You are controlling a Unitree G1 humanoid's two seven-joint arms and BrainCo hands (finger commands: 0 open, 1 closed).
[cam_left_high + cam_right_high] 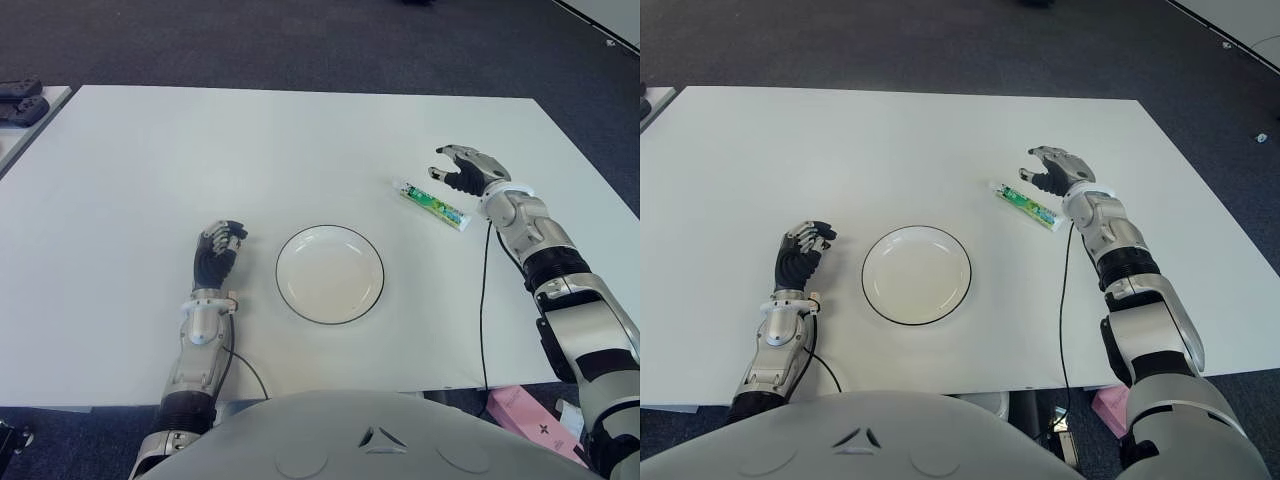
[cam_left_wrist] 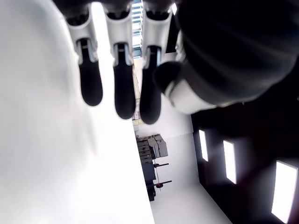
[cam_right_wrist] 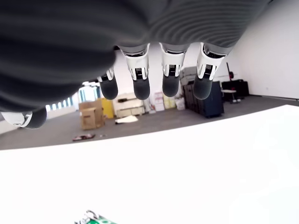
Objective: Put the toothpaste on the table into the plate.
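A white and green toothpaste tube [image 1: 431, 204] lies flat on the white table [image 1: 300, 140], right of a white plate [image 1: 330, 273] with a dark rim that holds nothing. My right hand [image 1: 462, 168] hovers just behind and to the right of the tube, fingers spread and holding nothing. In the right wrist view the fingertips [image 3: 140, 88] hang above the table and the tube's end [image 3: 96, 218] peeks in at the edge. My left hand [image 1: 218, 250] shows left of the plate with its fingers loosely curled, holding nothing.
A dark device [image 1: 20, 100] lies on a neighbouring table at the far left. A black cable [image 1: 484, 300] runs along my right forearm over the table's front edge. A pink box [image 1: 530, 415] sits on the floor at the lower right.
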